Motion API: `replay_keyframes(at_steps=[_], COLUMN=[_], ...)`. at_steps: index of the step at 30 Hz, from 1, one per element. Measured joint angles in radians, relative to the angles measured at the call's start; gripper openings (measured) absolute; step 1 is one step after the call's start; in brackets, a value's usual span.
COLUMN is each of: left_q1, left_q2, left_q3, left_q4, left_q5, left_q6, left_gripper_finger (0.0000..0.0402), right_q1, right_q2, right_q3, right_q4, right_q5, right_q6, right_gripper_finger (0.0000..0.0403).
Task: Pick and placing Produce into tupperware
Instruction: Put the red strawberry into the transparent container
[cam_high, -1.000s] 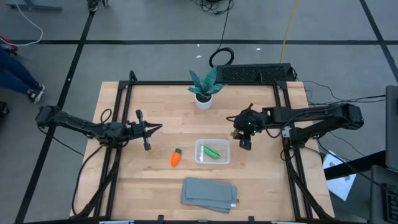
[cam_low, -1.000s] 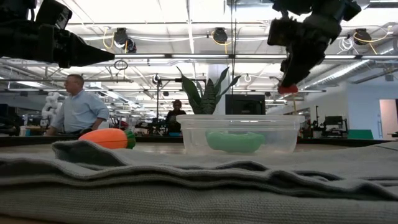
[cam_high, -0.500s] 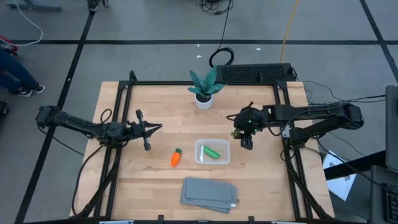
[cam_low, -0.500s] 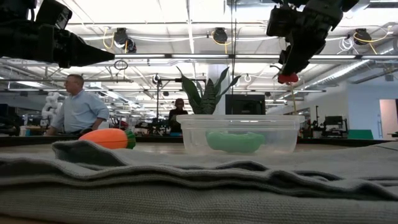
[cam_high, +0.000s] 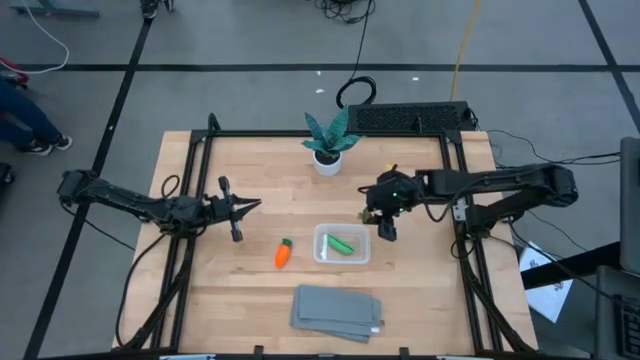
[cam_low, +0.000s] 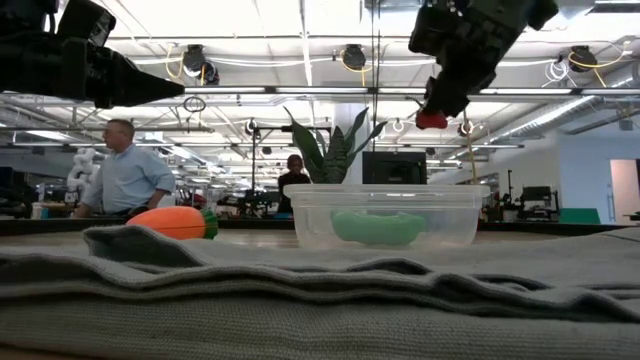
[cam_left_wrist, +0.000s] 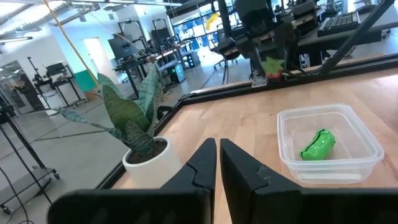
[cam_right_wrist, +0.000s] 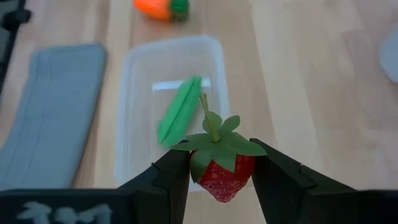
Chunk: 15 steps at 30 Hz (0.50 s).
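Grey folded cloth (cam_high: 337, 310) nearest the counter's (cam_high: 250, 290) front edge, then clear tupperware (cam_high: 342, 245) with green pod (cam_high: 342, 244) lying inside and orange carrot (cam_high: 282, 254) on the wood just beside it. Right end effector (cam_high: 386, 229) raised above the counter just beside the tupperware's right rim, clamped on a red strawberry (cam_right_wrist: 222, 168) with its green leafy cap and stem showing above the fingers. Left end effector (cam_high: 238, 207) off to the left, well apart from the produce, fingers together and empty; farthest back, teal-leaved plant in white pot (cam_high: 327, 160).
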Motion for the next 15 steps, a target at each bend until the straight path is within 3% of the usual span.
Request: replay_keyframes(at_steps=[15], left_q1=[0.001], left_q2=[0.000], left_q3=[0.000], left_q4=[-0.006], left_q5=[0.000], left_q6=[-0.002], left_gripper_finger=[0.0026], right_q1=[0.007], right_q2=[0.203], right_q3=[0.019], right_q4=[0.158], right_q5=[-0.119], right_q6=[-0.050], right_gripper_finger=[0.0142])
